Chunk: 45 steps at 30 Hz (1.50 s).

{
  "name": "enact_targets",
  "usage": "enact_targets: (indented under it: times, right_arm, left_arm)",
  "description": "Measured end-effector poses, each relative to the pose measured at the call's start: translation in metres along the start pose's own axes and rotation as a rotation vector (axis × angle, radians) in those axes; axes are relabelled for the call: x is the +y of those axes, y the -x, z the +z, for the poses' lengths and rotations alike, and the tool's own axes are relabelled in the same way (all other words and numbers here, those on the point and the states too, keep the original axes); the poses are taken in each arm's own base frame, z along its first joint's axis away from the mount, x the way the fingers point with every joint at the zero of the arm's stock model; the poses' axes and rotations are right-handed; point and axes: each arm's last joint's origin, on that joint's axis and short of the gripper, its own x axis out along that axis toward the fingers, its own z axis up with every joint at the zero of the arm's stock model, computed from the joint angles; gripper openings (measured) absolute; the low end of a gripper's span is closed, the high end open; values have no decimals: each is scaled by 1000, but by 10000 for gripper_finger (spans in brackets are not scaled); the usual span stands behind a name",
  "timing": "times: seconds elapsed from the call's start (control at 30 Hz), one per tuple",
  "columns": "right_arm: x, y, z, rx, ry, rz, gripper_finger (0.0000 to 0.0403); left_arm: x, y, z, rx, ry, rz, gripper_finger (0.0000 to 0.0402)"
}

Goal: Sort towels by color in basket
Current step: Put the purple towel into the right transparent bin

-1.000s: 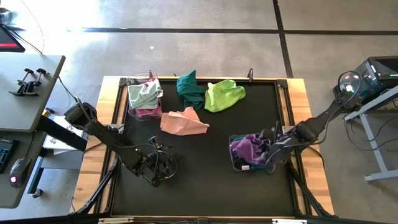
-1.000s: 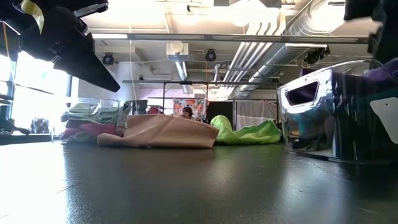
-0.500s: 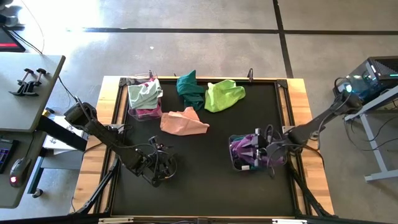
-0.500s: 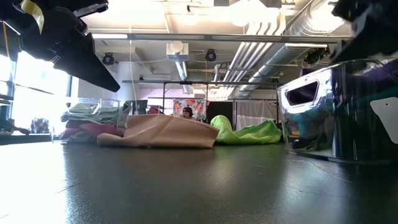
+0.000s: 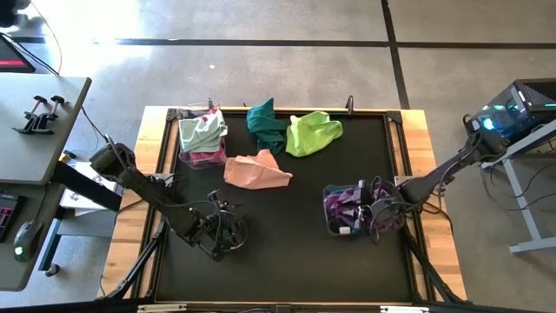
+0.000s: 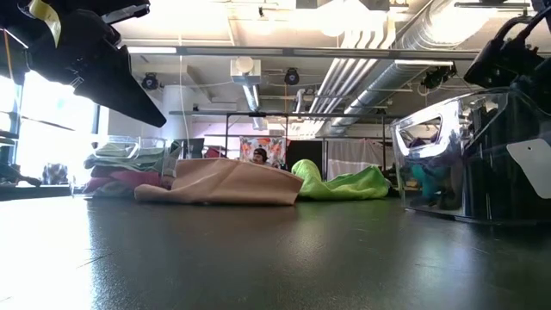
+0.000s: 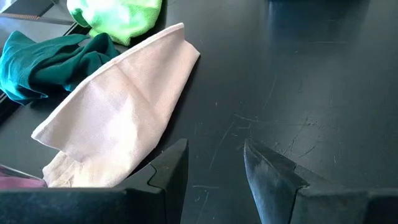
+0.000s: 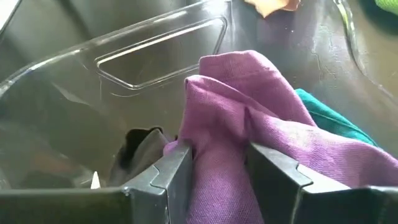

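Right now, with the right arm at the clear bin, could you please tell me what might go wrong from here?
1. The right tool pinches the purple towel inside the clear bin; lifting could drag the teal towel beneath it back out.
2. That bin looks light, so pulling may tip or slide it.
3. The peach towel lies loose near the lime towel; a passing arm could snag it.

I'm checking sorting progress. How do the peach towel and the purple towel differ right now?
The peach towel lies loose on the black mat, untouched; the purple towel sits bunched inside a clear bin, between the right gripper's fingers. Both are single-colour cloths.
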Motion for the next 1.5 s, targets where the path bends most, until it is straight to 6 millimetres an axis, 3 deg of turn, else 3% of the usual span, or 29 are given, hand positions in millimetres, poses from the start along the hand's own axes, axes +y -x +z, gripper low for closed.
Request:
enact_targets:
  times: [0.13, 0.33, 0.5, 0.67, 0.87, 1.3, 1.5]
  right_arm:
    - [8, 3, 16, -51, 22, -5, 149]
    - [25, 19, 56, -63, 61, -19, 149]
    - [32, 46, 87, 85, 31, -64, 149]
    - [31, 70, 100, 298, -54, -39, 149]
    - [29, 73, 89, 498, -213, -7, 149]
    - [-2, 46, 13, 697, -300, -221, 149]
    - [2, 51, 26, 660, -297, -230, 149]
  left_arm:
    - [0, 0, 0, 0, -1, 0, 142]
    - [0, 0, 0, 0, 0, 0, 142]
    - [0, 0, 0, 0, 0, 0, 142]
    - [0, 0, 0, 0, -1, 0, 142]
    - [0, 0, 0, 1, -1, 0, 142]
    - [0, 0, 0, 0, 0, 1, 142]
    - [0, 0, 0, 0, 0, 0, 142]
